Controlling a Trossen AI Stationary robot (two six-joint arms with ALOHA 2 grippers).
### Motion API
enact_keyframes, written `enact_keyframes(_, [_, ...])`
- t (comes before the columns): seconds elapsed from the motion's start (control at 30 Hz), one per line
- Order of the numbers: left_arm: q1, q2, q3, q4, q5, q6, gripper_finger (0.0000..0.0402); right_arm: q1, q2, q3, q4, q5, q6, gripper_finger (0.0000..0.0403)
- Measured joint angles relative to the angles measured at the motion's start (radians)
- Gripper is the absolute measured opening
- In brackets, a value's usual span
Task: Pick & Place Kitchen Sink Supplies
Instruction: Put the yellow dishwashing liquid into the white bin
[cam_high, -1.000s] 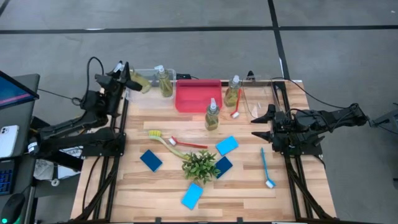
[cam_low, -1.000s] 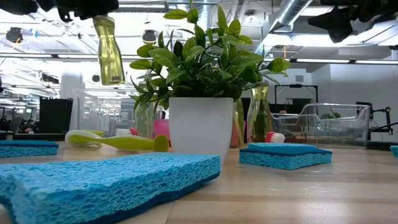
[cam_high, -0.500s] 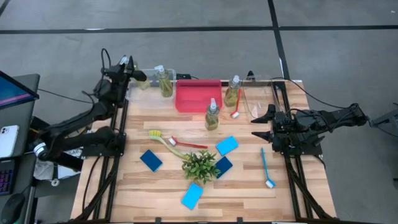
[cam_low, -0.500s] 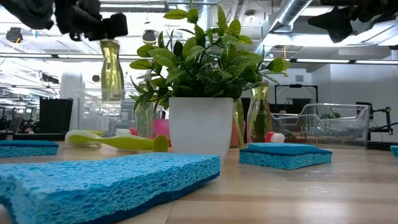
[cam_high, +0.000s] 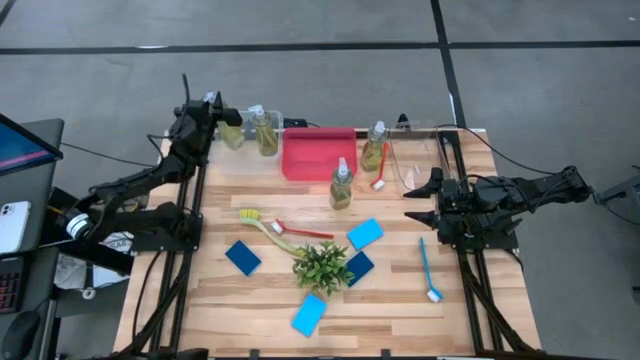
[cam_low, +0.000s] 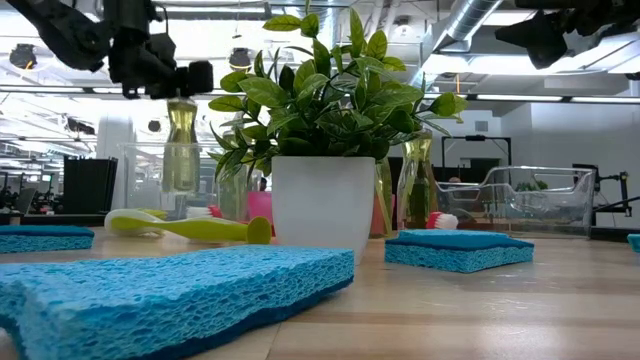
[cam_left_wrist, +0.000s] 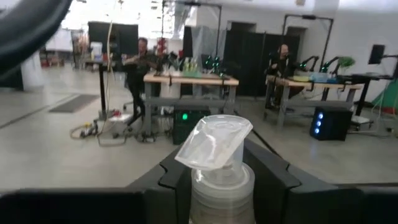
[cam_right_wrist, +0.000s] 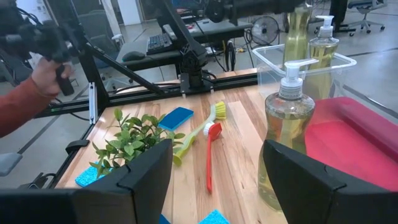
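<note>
My left gripper (cam_high: 222, 117) is shut on a clear bottle of yellow-green liquid (cam_low: 181, 145) over the clear bin (cam_high: 246, 120) at the far left. It also shows in the low view (cam_low: 168, 78). A second bottle (cam_high: 264, 130) stands in that bin. Two more bottles (cam_high: 341, 185) (cam_high: 374, 148) stand on the table. The yellow brush (cam_high: 262, 226), the red brushes (cam_high: 305, 231) (cam_high: 381, 170), the blue brush (cam_high: 428, 268) and several blue sponges (cam_high: 365, 234) (cam_high: 242, 257) lie flat on the table. My right gripper (cam_high: 412, 200) is open and empty at the right. My left gripper pinches the bottle's neck collar (cam_left_wrist: 219, 186), just under the pump head (cam_left_wrist: 214, 143), between its two fingers (cam_left_wrist: 171, 180). The fingers come roughly level from the table's left side. The bottle hangs upright, its lower part (cam_low: 180, 180) down among the clear bin's walls.
A red bin (cam_high: 319, 153) stands at the far middle and a second clear bin (cam_high: 420, 160) at the far right. A small green plant in a white pot (cam_high: 322, 265) stands mid-table. A person's hand (cam_right_wrist: 50, 74) shows beyond the table.
My left gripper has gone toward the table's far edge and a little right, and down, with the bottle. The bottle has stayed upright and come down from high above the bin to among its walls.
</note>
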Motion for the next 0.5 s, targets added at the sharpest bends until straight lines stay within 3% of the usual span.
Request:
enact_keyframes(0.3, [0.007,0.124,0.0,-0.002,0.01,-0.047,0.0112,0.0,0.0,0.0,0.0,0.0,0.0,0.0245])
enact_keyframes(0.5, [0.0,0.176,0.002,0.011,0.01,-0.081,0.013,0.0,0.0,0.0,-0.001,0.0,-0.001,0.0245])
